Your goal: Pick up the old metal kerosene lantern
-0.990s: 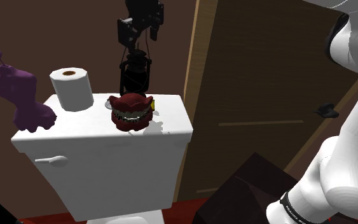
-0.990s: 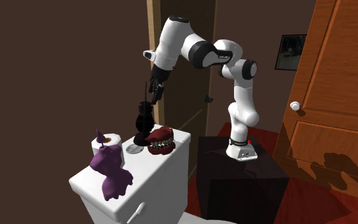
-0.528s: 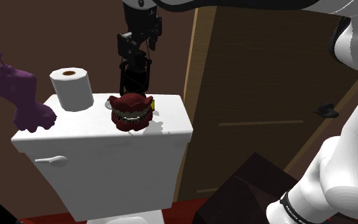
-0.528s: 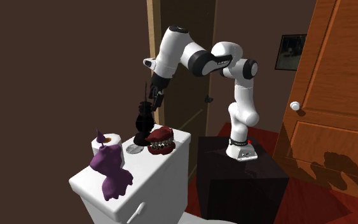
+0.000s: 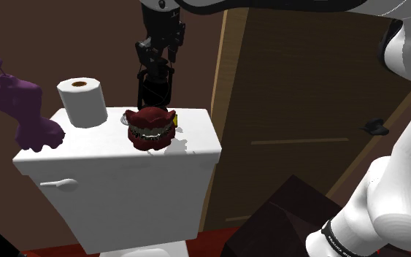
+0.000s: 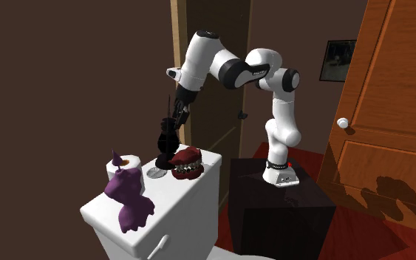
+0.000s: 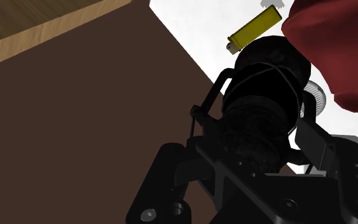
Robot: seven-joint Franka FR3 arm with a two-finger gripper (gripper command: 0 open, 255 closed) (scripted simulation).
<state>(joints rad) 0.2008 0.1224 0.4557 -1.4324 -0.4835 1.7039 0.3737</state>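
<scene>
The lantern (image 5: 155, 89) is a black, wire-caged lamp standing upright at the back of the white toilet tank lid (image 5: 196, 150), just behind a dark red set of false teeth (image 5: 150, 129). My gripper (image 5: 155, 71) comes down on the lantern from above and is shut on its upper body. In the wrist view the two black fingers (image 7: 190, 162) press on either side of the lantern (image 7: 266, 89). From the second exterior view the arm bends over the tank, with the gripper (image 6: 171, 122) at the top of the lantern (image 6: 165, 142), whose base still rests on the lid.
A toilet paper roll (image 5: 84, 101) and a purple vase-like figure (image 5: 25, 113) stand on the lid toward the shoulder view's left. A yellow lighter (image 7: 254, 28) and a round metal strainer (image 6: 154, 173) lie beside the lantern. A brown wall rises close behind; a wooden door (image 5: 306, 95) stands beside the tank.
The hand has sunk a little onto the lantern and its fingers have closed on it. The lantern and the other things on the lid have not moved.
</scene>
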